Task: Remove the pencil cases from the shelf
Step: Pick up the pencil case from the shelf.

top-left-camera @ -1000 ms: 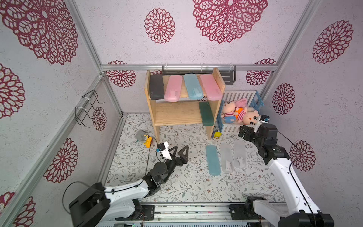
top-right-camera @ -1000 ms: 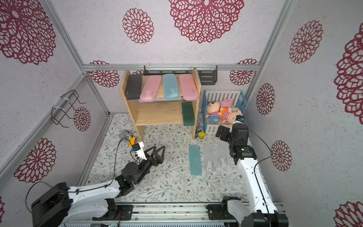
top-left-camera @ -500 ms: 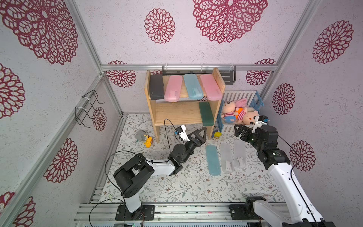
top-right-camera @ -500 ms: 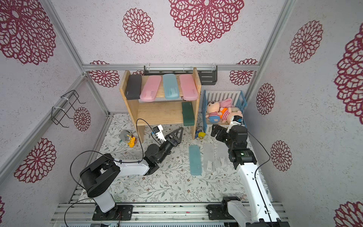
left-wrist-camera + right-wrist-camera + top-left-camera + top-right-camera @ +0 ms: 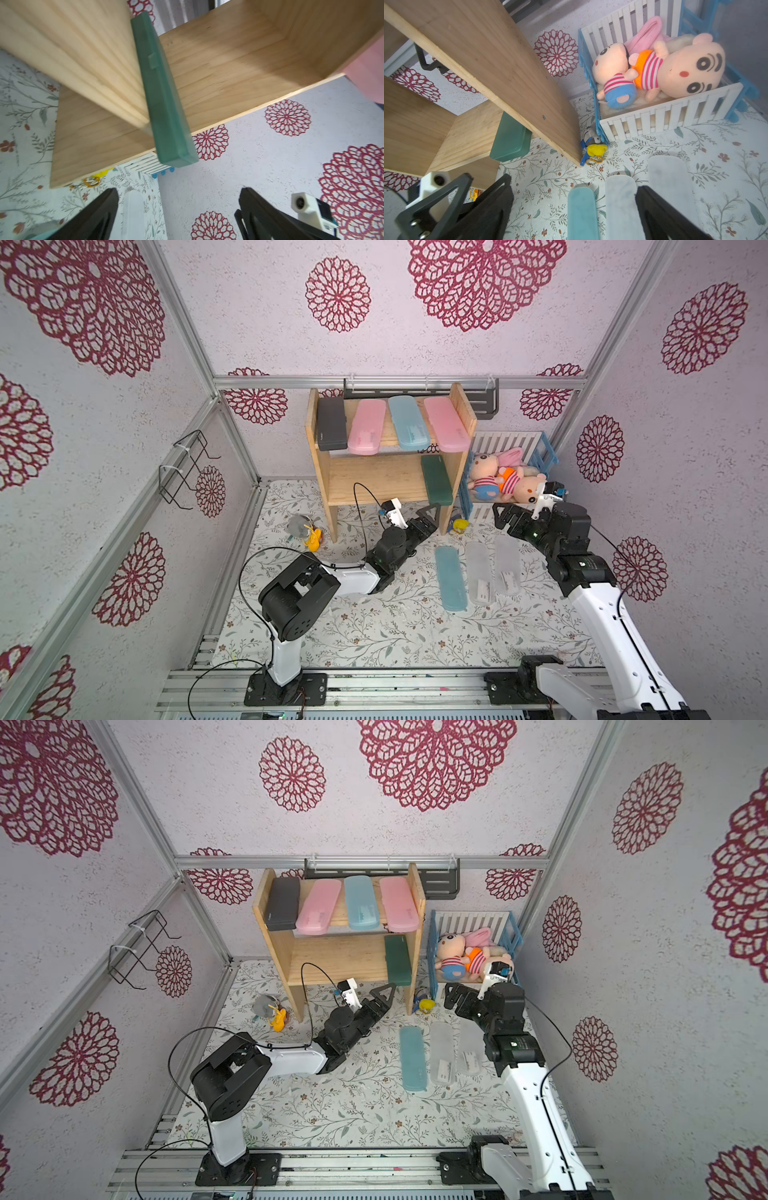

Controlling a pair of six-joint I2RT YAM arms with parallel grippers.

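1. We see the shelf at the far edge of the floral mat, backed against the wall.
2. Four cases lie side by side on its top board, each with its near end jutting past the board's front edge. The black case is at the left end. Next come the first pink case and the light blue case. The second pink case lies at the right end, beside the side panel.
3. We find the dark green case on the lower board at its right end, lying along the right side panel. Its near end overhangs the front edge.
4. Three cases lie off the shelf on the right half of the mat, parallel and close together. They are the teal case, the first frosted case and the second frosted case.
5. The left gripper is released, its jaws spread wide with nothing between them. It sits just in front of the lower board's front edge, near the dark green case's overhanging end but apart from it.
6. The right gripper is also released and empty. It hovers above the mat past the far ends of the frosted cases, near the front of the crib.
7. The crib stands in the mat's far right corner and holds plush dolls. A yellow keychain lies between the crib and the shelf's right foot.
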